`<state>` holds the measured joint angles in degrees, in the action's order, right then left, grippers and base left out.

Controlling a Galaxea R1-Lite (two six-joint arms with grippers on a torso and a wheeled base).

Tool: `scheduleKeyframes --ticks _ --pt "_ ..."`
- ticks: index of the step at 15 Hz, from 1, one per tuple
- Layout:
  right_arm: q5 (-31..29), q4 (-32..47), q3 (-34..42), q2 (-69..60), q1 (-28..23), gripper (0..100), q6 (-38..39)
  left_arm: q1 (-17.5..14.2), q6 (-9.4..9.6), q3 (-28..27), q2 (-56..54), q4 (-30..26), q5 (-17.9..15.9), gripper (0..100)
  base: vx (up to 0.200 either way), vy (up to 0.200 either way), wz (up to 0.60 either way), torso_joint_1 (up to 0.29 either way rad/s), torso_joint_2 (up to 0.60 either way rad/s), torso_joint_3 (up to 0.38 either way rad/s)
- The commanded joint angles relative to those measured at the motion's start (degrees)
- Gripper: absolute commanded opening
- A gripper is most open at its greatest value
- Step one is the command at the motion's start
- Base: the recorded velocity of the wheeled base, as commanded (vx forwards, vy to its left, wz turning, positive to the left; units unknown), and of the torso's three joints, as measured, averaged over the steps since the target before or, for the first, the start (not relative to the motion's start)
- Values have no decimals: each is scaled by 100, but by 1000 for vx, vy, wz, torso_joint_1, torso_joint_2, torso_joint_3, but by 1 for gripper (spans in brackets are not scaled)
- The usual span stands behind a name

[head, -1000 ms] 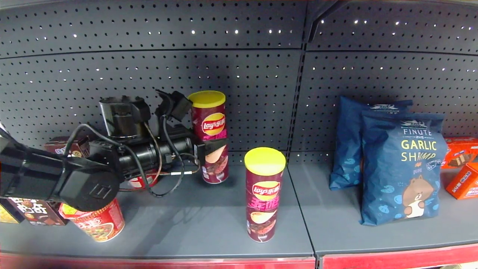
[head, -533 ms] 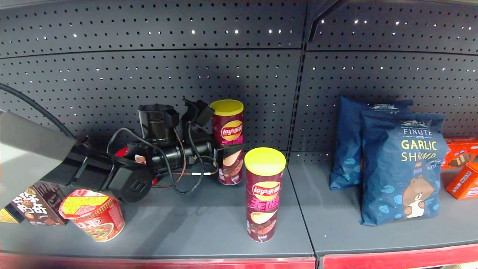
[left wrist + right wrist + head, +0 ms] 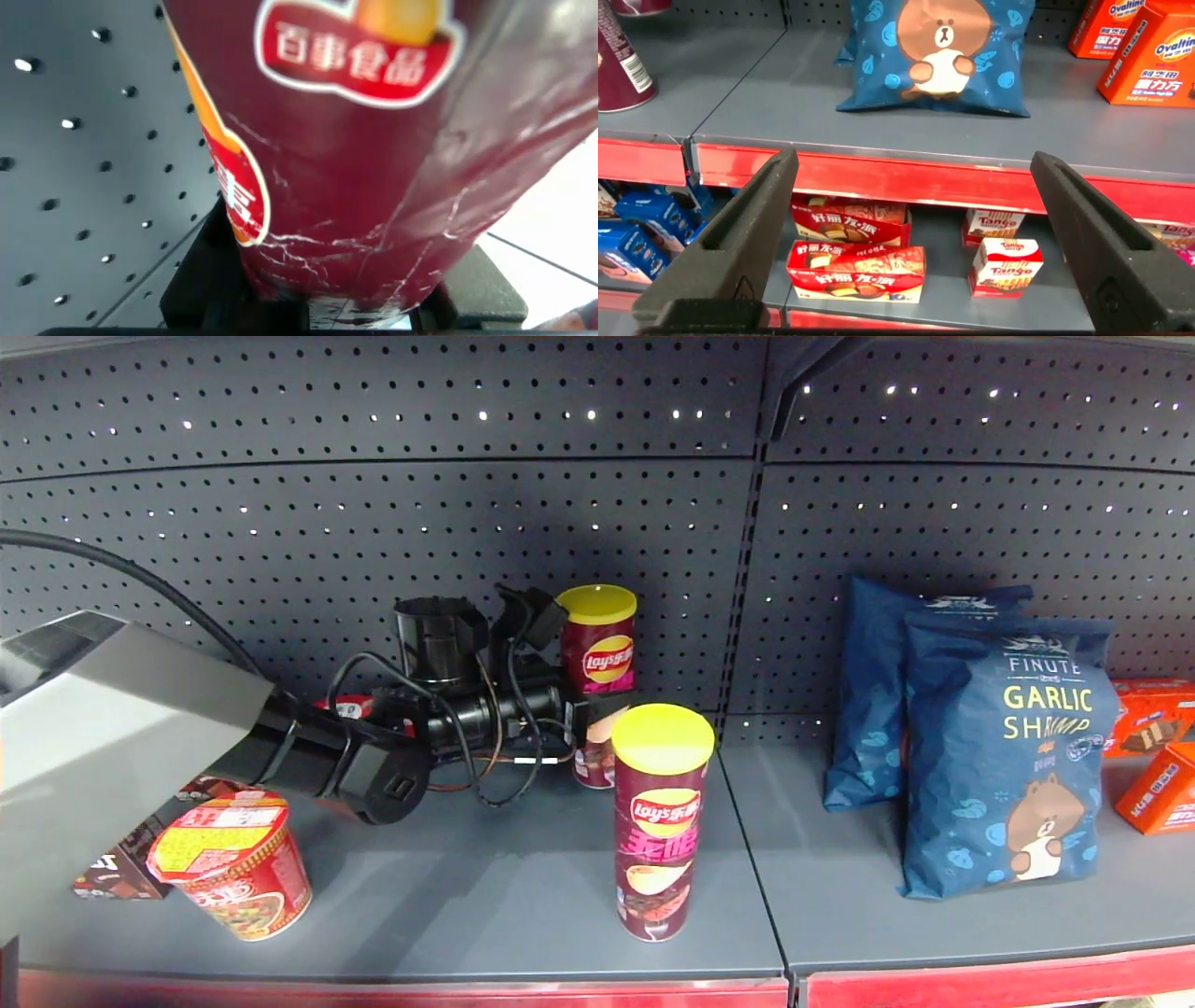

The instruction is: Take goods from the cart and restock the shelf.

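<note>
Held chip can (image 3: 598, 653), clamped in left gripper (image 3: 602, 711), travelled rightward and deeper along shelf (image 3: 448, 896), ending upright behind front can (image 3: 662, 821); placement judged near, release outstanding.

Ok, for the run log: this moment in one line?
left gripper: shut on rear can | rear can: upright, behind front can | right gripper: open

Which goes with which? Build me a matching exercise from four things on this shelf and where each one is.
Things:
1. far can
2. near can
3. noodle cup
4. front bag

Places:
A. right section of the shelf
B. held in the left gripper
C. standing free, mid-shelf
D. left end, near the front edge

Pairs: 1-B, 2-C, 3-D, 4-A
</note>
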<state>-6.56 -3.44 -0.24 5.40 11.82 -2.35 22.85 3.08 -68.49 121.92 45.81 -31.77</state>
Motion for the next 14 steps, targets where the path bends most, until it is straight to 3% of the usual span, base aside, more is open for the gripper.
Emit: scheduleKeyframes --ticks 1,11,14 --pt "-21 -8 7 14 4 100 7 45 -1 -24 130 24 4 0 0 0 0 0 0 0" --pt "-21 1 -2 14 4 100 -2 141 17 -24 420 59 -5 0 0 0 0 0 0 0" --pt "-21 1 7 14 4 100 7 194 -10 -42 561 314 -5 0 0 0 0 0 0 0"
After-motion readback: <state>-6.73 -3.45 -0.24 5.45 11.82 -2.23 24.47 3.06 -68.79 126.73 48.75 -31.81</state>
